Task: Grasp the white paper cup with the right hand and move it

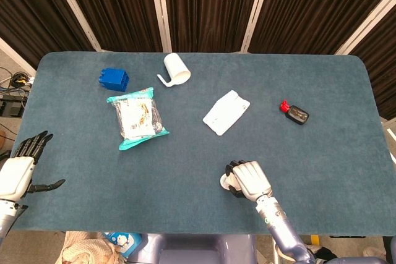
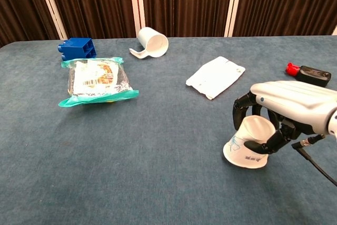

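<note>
— Gripping the white paper cup [image 2: 249,145] upside down near the front edge of the table [image 1: 322,122], right of middle; right hand [image 2: 281,113] wrapped over it, fingers [image 2: 243,105] curled round the wall, thumb pressing from the near side.

— Touching the cloth yet?

— Looks like it on the nearer side of the wide rim, from the chest view (hard to tell whether flat all round). Appears slightly tilted, mouth down, base up inside the palm.

— Risks from here?

— Crushing, first: thin paper wall, firm squeeze, easy to buckle. Tipping, second: releasing while tilted could roll it toward the front edge. Catching a fingertip on the rim while opening could also drag or flip it.

— Anything close enough to hit?

— Nothing visible touching. White flat packet [image 1: 226,112] well apart toward the middle, red-capped black bottle [image 1: 294,112] well apart toward the right edge. Snack bag [image 1: 136,117], blue block [image 1: 113,79] and white mug [image 1: 176,69] far off toward the back left.

— Left hand?

— Spread and empty, left hand [image 1: 20,168] held over the left edge near the front corner, out of the way.
</note>
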